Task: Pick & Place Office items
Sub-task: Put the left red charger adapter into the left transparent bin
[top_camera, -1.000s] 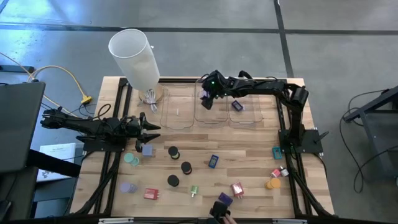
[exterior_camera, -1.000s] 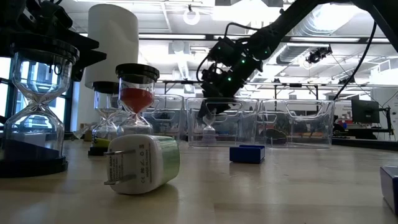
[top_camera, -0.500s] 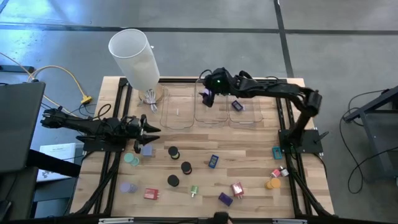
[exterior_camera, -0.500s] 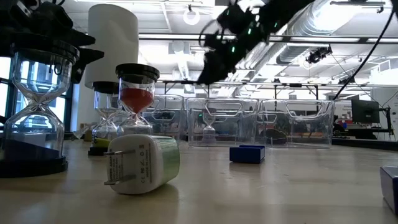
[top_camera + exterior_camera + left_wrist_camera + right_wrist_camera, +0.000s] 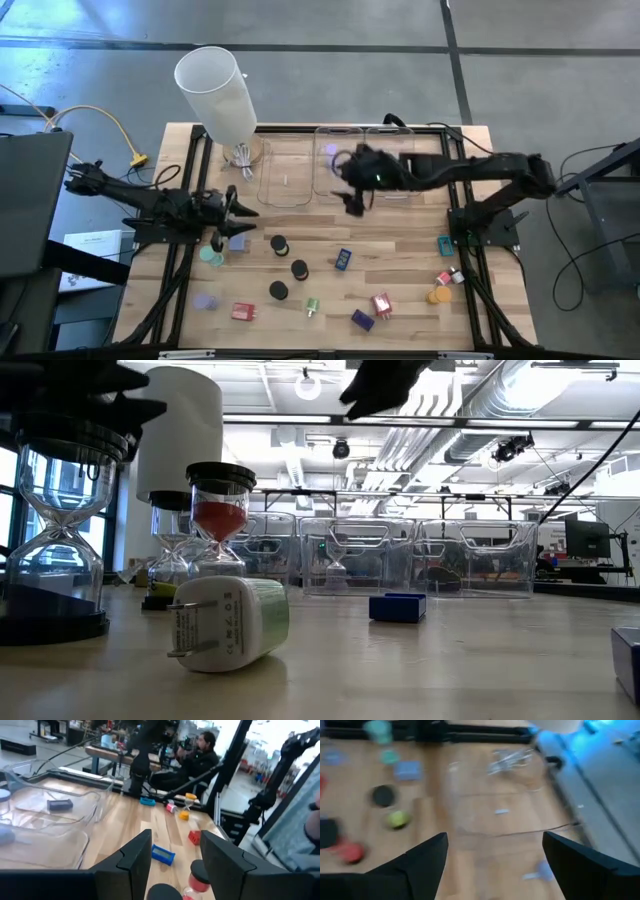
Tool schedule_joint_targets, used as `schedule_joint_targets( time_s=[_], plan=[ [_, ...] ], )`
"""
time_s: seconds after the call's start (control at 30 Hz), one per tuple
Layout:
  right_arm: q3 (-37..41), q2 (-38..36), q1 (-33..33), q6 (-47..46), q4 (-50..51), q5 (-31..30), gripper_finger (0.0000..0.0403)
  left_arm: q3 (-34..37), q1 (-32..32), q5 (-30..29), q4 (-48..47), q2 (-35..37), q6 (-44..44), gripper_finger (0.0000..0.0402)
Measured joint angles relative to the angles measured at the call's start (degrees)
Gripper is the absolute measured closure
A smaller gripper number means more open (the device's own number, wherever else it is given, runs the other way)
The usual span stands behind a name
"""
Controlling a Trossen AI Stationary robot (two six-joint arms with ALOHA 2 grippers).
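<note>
High view, right hand [image 5: 352, 200] above trays [image 5: 287, 172]

Three clear trays [image 5: 288, 172]; one white cylinder [image 5: 218, 92]; three black discs [image 5: 279, 245]; two grippers, left [image 5: 240, 208], right [image 5: 352, 195]; roughly a dozen small coloured pieces [image 5: 343, 259].

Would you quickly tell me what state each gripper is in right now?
Left gripper: open, holding nothing, high above the table's left side.
Right gripper: open, holding nothing, above the clear trays.
</note>
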State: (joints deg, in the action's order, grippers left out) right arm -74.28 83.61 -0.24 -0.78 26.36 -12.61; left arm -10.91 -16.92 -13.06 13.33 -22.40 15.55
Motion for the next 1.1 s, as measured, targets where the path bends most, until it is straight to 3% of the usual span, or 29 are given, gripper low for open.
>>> schedule_joint_targets(
  time_s=[0.33, 0.47, 0.63, 0.8, 0.97, 1.1],
  plan=[
    [0.0, 0.0, 15.9, -9.9, 3.5, -17.5, 0.0089, -5.3, -0.7, 0.9, 0.0, -7.1, -1.3, 0.0231],
    [0.2, 0.0, 21.8, -15.2, 5.7, -25.1, 0.0089, -6.2, -1.2, 0.9, 0.0, -9.2, -1.3, 0.0193],
    [2.9, 0.3, 27.6, -23.8, 5.5, -30.4, 0.0089, -8.7, -1.3, 1.5, -0.1, -10.8, 0.8, 0.0123],
    [6.9, 0.3, 31.7, -35.0, 5.0, -34.3, 0.0089, -10.8, -1.3, 8.7, 0.1, -10.4, 2.7, 0.0093],
    [10.1, 0.3, 33.7, -44.3, 5.0, -40.8, 0.0089, -15.1, -1.4, 8.9, -9.6, -11.3, 5.8, 0.0091],
    [10.6, 0.3, 34.2, -46.6, 4.9, -41.1, 0.0089, -21.9, -2.6, 7.9, -20.6, -15.0, 5.4, 0.0091]
  ],
)
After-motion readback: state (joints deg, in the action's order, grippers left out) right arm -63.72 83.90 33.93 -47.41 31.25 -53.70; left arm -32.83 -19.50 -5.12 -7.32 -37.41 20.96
